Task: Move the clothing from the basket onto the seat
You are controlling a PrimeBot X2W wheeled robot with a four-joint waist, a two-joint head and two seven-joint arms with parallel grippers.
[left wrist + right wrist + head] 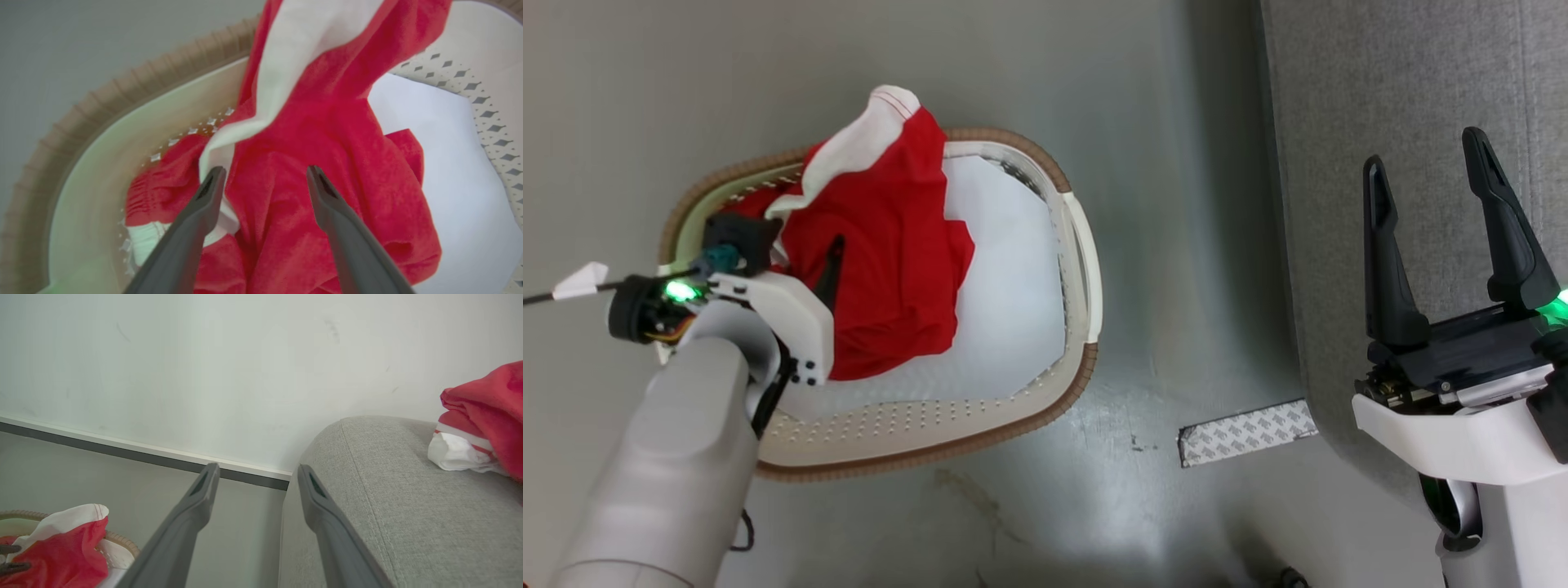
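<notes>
So the whole thing comes down to where the clothing (882,245) sits relative to the left tool (265,170). It's straight ahead, right between the two spread fingers. In the left wrist view a ridge of red fabric is straddled by the fingers, with the white trim band lying against the inner side of one of them. The tool is released, jaws wide, nothing pinched yet. Whether the tips are actually pressed into the cloth or just above it can't be told from here.

The heap is bunched toward the robot's-left half of the basket (1086,269). Its long axis runs from the near side up to the far rim, where the white striped collar is draped over the brown band. The other half of the basket shows the plain white sheet (1005,278), which isn't what's wanted.

The right tool (1424,155) is also released and empty. It's parked over the edge of the seat (1380,82), well apart from the basket, with a strip of floor (1176,245) in between. So the left arm is clearly the nearer one, and the pick is probably best left to it.

The seat lies off to the robot's right of the basket, so once the fabric is pinched it would have to be carried across that way. Another red garment (482,416) can already be seen lying on the seat in the right wrist view, so the job looks partly done.
</notes>
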